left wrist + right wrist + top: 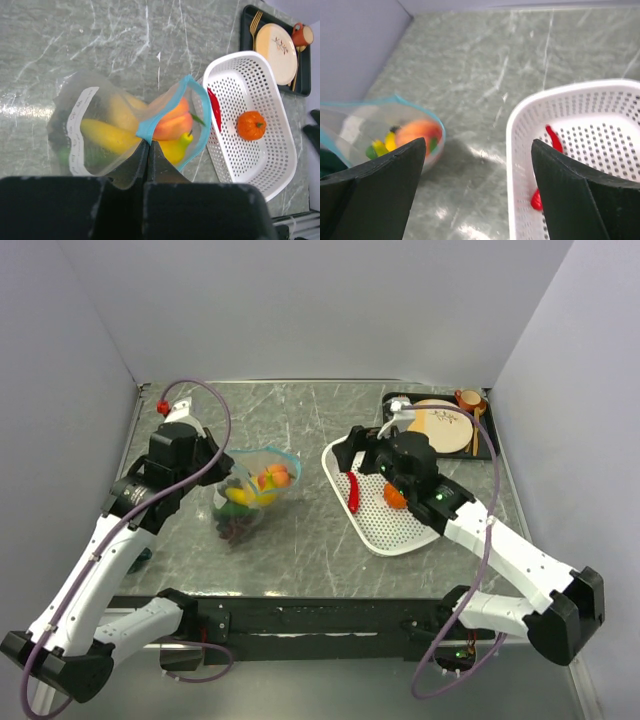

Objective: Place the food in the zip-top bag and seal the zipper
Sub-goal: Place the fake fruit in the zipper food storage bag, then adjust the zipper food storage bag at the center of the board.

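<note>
With the bag point(90, 115) clamped in the left hand point(148, 145), the right hand point(478, 145), spread apart, should be lowered astride the chili point(552, 140) below.

On table point(300, 560), left of centre: zip-top bag point(250, 462), with peach point(277, 476), banana point(240, 496) and grapes point(235, 528) inside. Just right of it: basket point(400, 530), containing chili point(352, 492) and tomato point(395, 497). Behind basket, in far right corner: tray point(395, 400) bearing plate point(440, 430) and cup point(468, 399).

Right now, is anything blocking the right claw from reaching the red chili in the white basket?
Nothing visible does. The right claw hovers open over the white basket, whose top is open. The red chili lies uncovered on the basket floor. The orange tomato sits beside it, apart from it, not on top.
</note>
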Motion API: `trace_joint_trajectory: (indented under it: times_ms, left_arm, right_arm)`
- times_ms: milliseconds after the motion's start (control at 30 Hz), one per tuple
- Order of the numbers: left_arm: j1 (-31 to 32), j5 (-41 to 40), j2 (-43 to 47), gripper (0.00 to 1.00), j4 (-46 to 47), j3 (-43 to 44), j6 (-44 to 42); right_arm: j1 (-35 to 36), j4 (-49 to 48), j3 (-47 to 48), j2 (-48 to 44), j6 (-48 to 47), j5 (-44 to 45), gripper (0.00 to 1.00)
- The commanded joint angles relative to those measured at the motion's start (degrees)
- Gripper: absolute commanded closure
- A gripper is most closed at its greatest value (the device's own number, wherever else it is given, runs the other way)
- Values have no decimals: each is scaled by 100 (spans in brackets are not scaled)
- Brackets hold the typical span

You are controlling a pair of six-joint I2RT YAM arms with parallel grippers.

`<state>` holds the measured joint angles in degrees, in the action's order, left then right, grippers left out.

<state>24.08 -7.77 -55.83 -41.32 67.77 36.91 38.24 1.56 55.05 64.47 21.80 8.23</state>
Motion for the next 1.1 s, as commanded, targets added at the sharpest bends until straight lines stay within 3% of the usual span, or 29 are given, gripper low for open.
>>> trace_joint_trajectory:
  times_ms: [0,67,167,433,600,867,967,1000,1067]
  left_arm:
    - [-8,-235,-42,99,282,430,-43]
    - [-8,-76,-59,99,335,360,-26]
    - [-8,47,19,99,484,167,36]
    - [-8,215,55,99,581,44,54]
    - [-8,188,90,99,590,17,45]
    - [-8,250,125,99,608,8,19]
    - [-8,250,134,99,581,8,18]
    - [-8,241,134,99,581,0,18]
    - [-8,232,152,99,572,-9,27]
  right_arm:
    - [-106,916,461,548,190,-1075,11]
    - [-97,759,612,979,533,-1951,18]
    - [-18,33,543,1305,1078,-2280,26]
    - [-18,-86,1227,2227,1239,-2572,31]
    - [-9,177,1526,2719,1186,-2634,41]
    - [-18,99,1632,3036,1186,-2519,48]
    - [-1,64,1737,3124,1168,-2554,59]
    - [-9,46,1746,3142,1168,-2554,69]
    - [-9,20,1790,3133,1142,-2546,76]
